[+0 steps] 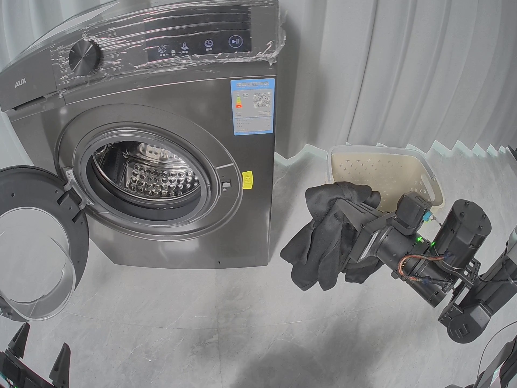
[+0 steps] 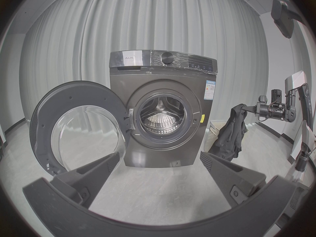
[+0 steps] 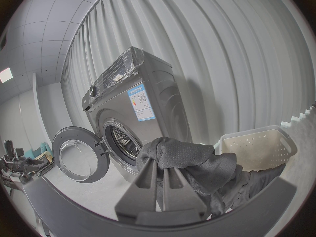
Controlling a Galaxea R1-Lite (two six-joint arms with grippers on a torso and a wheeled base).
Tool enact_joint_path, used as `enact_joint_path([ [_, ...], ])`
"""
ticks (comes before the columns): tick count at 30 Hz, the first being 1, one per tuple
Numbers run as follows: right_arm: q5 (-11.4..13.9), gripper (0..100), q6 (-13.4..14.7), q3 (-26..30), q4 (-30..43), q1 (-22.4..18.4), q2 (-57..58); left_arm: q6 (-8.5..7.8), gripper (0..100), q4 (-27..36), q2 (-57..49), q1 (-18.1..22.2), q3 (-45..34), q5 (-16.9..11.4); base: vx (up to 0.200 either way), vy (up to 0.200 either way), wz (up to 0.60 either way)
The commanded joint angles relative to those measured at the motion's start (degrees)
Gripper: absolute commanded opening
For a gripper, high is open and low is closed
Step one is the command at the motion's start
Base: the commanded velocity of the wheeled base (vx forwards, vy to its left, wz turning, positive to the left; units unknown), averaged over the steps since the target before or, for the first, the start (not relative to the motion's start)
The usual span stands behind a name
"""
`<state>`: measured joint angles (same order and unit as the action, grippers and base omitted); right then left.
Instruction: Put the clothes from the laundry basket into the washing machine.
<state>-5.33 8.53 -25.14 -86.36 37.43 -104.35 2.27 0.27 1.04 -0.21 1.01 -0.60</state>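
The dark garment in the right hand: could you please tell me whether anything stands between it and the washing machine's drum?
Nothing visible does: the door hangs wide open, and only floor separates the garment from the drum.

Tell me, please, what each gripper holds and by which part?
The right gripper pinches the dark garment by a bunched fold near its top; the left gripper holds nothing.

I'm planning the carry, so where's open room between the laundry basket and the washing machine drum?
Bare floor lies before the washing machine, bordered on the left by its open door. The drum mouth is unobstructed. It is crowded beside the laundry basket, where the dark garment hangs from the right jaws.
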Motion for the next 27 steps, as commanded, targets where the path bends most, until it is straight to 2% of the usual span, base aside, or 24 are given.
enact_joint_path([
  [1, 0.05, 0, -0.01, 0.62, -0.04, 0.02, -0.24, 0.02, 100, 0.0, -0.86, 0.03, -0.84, -0.02, 0.0, 0.2, 0.0],
  [6, 0.23, 0, 0.08, 0.97, -0.13, 0.02, -1.21, 0.02, 100, 0.0, -0.86, -0.06, -0.84, -0.02, 0.0, 0.2, 0.0],
  [15, -0.03, 0, 0.17, 1.14, 0.05, 2.83, -1.21, 0.02, 100, 0.0, -0.86, 0.03, -0.84, -0.02, 0.0, 0.2, 0.0],
  [20, 0.76, 0, -0.1, 0.62, 0.05, 2.65, -1.21, 0.02, 100, 0.0, -0.86, 0.03, -0.84, -0.02, 0.0, 0.2, 0.0],
  [23, 1.72, 0, -0.45, 0.18, 0.05, 2.48, -1.29, 0.02, 100, 0.0, -0.86, 0.03, -0.84, -0.02, 0.0, 0.0, 0.0],
  [27, 1.72, 0, -0.71, -0.09, 0.58, 2.3, -1.38, -0.16, 100, 0.0, -0.86, 0.03, -0.84, -0.02, 0.0, 0.0, 0.0],
])
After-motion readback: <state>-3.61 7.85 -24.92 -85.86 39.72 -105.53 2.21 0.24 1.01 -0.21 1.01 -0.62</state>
